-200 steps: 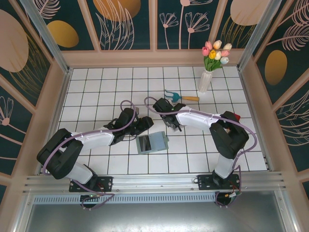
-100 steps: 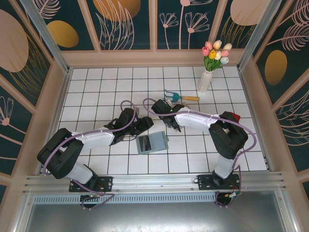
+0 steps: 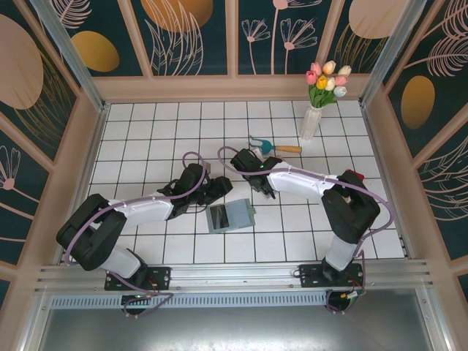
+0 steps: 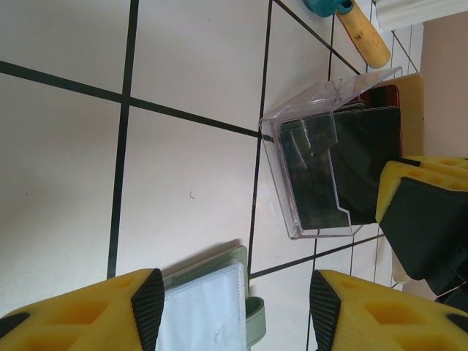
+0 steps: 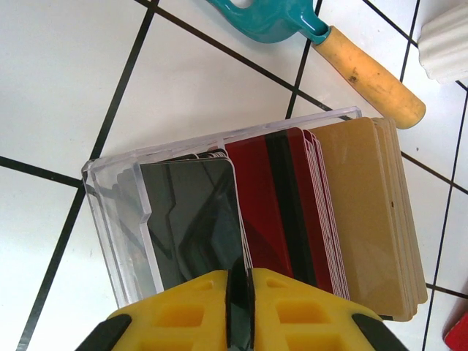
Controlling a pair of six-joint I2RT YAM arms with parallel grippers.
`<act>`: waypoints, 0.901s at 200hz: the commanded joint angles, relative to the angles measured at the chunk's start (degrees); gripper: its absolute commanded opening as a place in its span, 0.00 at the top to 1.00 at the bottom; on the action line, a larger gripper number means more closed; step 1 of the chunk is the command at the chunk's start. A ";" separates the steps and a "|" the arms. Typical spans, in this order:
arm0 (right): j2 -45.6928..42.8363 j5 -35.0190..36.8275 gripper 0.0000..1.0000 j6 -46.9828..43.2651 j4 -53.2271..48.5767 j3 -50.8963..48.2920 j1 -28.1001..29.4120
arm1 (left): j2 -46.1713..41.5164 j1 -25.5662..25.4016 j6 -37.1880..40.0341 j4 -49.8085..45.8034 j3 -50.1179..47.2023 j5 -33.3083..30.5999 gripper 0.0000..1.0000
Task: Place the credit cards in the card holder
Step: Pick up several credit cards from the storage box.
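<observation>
Jaws pressed together, my right gripper (image 5: 239,296) sits at the near edge of the dark card (image 5: 191,219); I cannot tell if it grips it. The credit cards (image 5: 252,197) stand in a clear tray (image 5: 110,212), long sides running straight ahead toward the trowel (image 5: 351,62), with bare tile (image 5: 66,88) to the left. My left gripper (image 4: 235,292) hangs open over the unfolded card holder (image 4: 201,303).

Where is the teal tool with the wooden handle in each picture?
Top external: the teal tool lies on the far tiles, just left of the white vase.
Left wrist: teal tool at the top edge, towards the right.
Right wrist: teal tool across the top, handle slanting down right.
Shared landmark: the white vase, beside the handle's end.
</observation>
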 commanded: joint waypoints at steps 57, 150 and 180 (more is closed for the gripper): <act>-1.10 0.02 0.84 -0.88 -1.36 -0.38 -0.11 | 0.18 -0.18 0.51 -0.11 -0.13 0.26 0.42; -0.96 0.55 1.00 -0.30 -2.90 0.55 0.13 | -0.06 -0.19 0.70 -0.55 -0.23 0.17 0.42; -4.47 -4.20 1.00 1.26 -4.65 2.36 0.41 | -0.26 -0.19 0.64 -0.95 -0.08 -0.16 0.42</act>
